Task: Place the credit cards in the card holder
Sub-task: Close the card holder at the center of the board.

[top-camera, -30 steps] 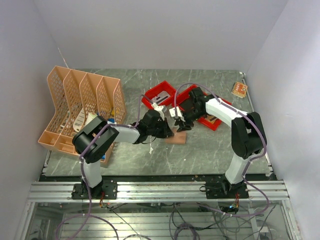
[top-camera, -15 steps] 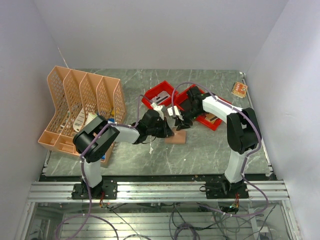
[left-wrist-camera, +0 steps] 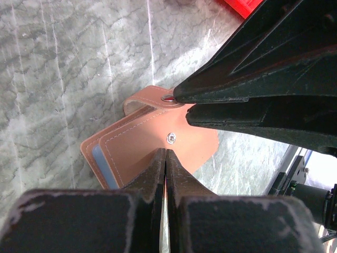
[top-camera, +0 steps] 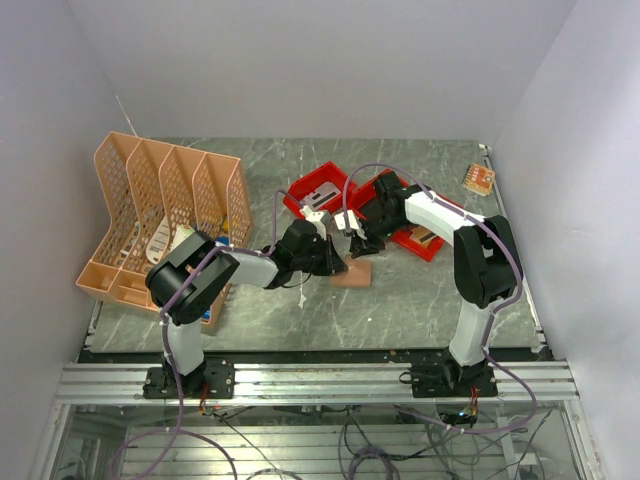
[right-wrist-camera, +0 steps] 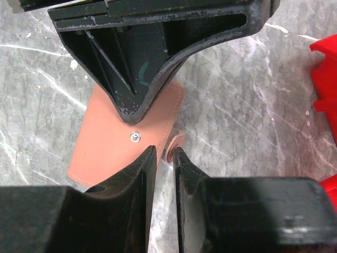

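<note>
- Card holder (left-wrist-camera: 137, 142) lying under left gripper (left-wrist-camera: 166, 155), jaws pressing together; long axis running toward right gripper (right-wrist-camera: 165, 152);
- strap tab (left-wrist-camera: 145, 100) pointing between those narrowly parted jaws; grip unclear.

Both arms reach inward, tips nearly meeting; left pincer (left-wrist-camera: 166, 155) pressed fully closed, right pincer (right-wrist-camera: 164, 155) just opposite it, jaws a slit apart.

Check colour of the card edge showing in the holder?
Light blue card inside the tan card holder; best in left wrist view.

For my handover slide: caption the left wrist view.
Left pincer, shut, touches the card holder; right pincer straddles its snap strap.
</note>
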